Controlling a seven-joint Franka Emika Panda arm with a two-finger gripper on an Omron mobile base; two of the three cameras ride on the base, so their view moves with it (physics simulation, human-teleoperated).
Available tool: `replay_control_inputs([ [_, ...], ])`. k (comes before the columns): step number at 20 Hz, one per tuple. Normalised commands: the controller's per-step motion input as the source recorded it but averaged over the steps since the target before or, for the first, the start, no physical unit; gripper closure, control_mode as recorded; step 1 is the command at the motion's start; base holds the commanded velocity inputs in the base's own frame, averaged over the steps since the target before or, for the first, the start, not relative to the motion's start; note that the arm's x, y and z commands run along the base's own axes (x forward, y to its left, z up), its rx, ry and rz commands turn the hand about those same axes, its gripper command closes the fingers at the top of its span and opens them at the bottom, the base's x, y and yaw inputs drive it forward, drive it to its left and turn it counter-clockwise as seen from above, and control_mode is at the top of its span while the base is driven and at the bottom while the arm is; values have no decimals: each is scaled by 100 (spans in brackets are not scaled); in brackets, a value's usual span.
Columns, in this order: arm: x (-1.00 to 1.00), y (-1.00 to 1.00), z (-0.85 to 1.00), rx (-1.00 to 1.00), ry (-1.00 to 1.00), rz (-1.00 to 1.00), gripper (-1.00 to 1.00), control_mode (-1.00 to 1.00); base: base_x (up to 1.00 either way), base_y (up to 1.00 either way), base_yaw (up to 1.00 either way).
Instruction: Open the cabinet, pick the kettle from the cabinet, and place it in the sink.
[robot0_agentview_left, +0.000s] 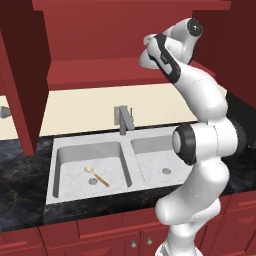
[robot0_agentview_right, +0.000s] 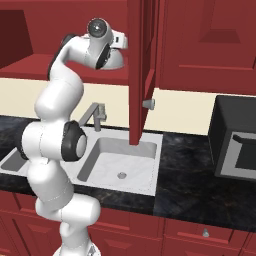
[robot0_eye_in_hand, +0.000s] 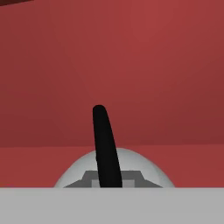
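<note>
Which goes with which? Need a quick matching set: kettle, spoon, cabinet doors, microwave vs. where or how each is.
1. kettle
2. spoon
3. cabinet doors
4. microwave

a. lying in the left basin of the sink
b. swung open
c. on the cabinet shelf
d. on the counter right of the sink

Pairs: 1-c, 2-a, 3-b, 4-d

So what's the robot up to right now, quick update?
Gripper shut on the kettle handle, inside the open cabinet. Kettle sits on the shelf. Sink below holds a spoon.
</note>
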Motion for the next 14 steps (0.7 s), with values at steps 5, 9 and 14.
replay_control_inputs([
  [5, -55, -1, 1, 2, 0, 3, 100, -100, 0, 0, 0],
  [9, -68, 0, 0, 0, -7, 0, 100, -100, 0, 0, 0],
  [14, -72, 5, -1, 0, -14, 0, 100, -100, 0, 0, 0],
])
